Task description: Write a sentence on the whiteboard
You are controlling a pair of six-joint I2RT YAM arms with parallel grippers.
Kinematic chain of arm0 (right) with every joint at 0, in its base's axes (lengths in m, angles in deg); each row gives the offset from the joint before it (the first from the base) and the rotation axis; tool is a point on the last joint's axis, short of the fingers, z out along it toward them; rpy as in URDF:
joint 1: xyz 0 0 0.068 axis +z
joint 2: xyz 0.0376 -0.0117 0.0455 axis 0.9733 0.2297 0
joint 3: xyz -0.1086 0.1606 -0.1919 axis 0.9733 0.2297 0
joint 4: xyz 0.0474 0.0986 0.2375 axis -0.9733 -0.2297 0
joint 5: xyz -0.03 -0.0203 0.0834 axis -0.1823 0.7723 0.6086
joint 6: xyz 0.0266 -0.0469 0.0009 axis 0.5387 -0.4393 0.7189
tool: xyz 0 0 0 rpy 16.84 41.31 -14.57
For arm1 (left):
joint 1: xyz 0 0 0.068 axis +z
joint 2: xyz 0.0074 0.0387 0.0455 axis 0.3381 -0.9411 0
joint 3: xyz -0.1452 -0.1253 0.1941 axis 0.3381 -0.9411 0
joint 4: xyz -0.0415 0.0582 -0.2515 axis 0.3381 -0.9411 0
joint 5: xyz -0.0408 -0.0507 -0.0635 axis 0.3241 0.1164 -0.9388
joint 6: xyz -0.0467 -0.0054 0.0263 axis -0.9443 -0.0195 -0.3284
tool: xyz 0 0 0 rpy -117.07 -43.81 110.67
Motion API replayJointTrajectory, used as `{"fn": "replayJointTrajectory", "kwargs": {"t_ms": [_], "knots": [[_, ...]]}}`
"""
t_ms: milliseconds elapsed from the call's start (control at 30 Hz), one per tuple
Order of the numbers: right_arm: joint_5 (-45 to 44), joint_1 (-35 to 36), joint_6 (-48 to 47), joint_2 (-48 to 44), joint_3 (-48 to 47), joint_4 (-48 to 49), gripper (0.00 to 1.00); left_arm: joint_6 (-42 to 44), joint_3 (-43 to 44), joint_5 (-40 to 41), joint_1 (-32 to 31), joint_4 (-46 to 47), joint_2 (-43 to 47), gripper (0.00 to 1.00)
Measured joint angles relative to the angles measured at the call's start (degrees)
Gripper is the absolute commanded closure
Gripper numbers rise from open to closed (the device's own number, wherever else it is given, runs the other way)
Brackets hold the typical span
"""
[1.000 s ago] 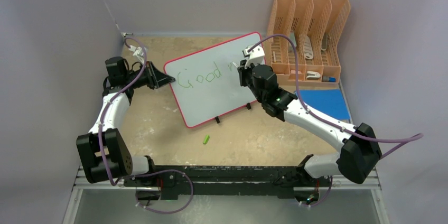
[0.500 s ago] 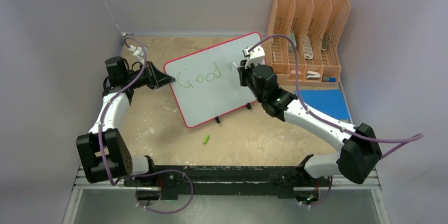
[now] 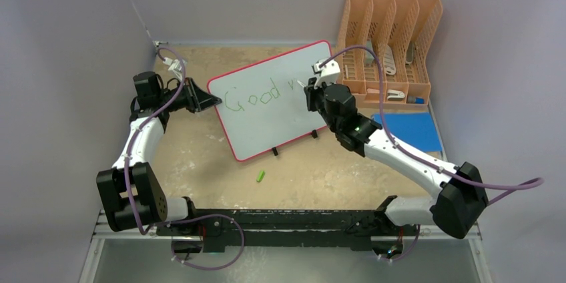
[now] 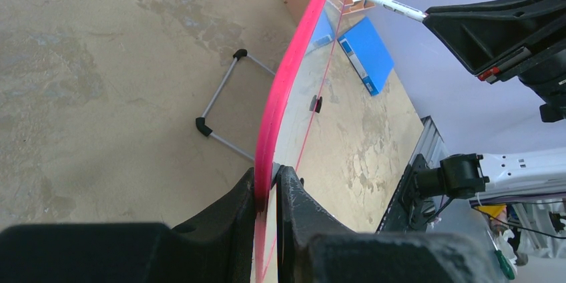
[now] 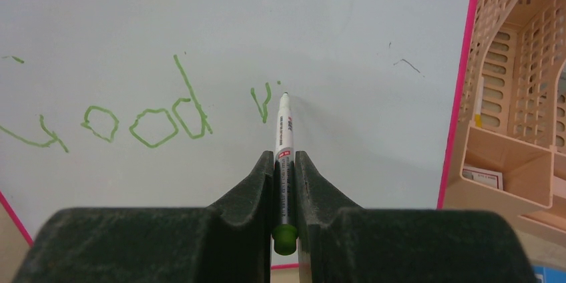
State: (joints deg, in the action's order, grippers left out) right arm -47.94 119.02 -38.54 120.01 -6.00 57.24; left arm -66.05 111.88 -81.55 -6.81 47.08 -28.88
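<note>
Sandy brown table [image 3: 200, 156] with pale blotches fills the floor of a small booth with light purple walls. At the near edge both arms are bolted to a dark rail [image 3: 287, 219]. A bit farther in, a little green piece [image 3: 260, 176] lies alone on the table, just in front of the whiteboard [image 3: 280, 119].

That board stands tilted up in the middle of the table, turned a little sideways. Two small black feet [image 3: 274, 152] sit on its lower edge. A thin wire stand [image 4: 220, 106] shows behind it.

On the left side, the left pincer [image 4: 270, 176] is squeezed tight on the board's red rim. The right pincer [image 5: 285, 157] is closed around a pen [image 5: 283, 126], which points at the board. The pen's tip sits just to the right of the last green mark. I cannot tell if it touches.

The sentence [image 5: 155, 123] is green and reads "Good", then a small "v".

To the right of the board a flat blue rectangle [image 3: 410, 129] lies on the table. Behind it, at the far right, stands an orange rack [image 3: 390, 46] with a few small things in its slots.
</note>
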Motion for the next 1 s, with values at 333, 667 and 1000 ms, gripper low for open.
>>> {"fn": "replayJointTrajectory", "kwargs": {"t_ms": [333, 667, 1000], "knots": [[0.57, 0.00, 0.42, 0.07, 0.39, -0.61, 1.00, 0.00, 0.00, 0.00, 0.00, 0.00, 0.00, 1.00], [0.63, 0.00, 0.42, 1.09, 0.39, -0.15, 1.00, 0.00, 0.00, 0.00, 0.00, 0.00, 0.00, 1.00], [0.98, 0.00, 0.37, 1.68, 0.31, 0.20, 1.00, 0.00, 0.00, 0.07, -0.02, 0.00, 0.00, 1.00]]}}
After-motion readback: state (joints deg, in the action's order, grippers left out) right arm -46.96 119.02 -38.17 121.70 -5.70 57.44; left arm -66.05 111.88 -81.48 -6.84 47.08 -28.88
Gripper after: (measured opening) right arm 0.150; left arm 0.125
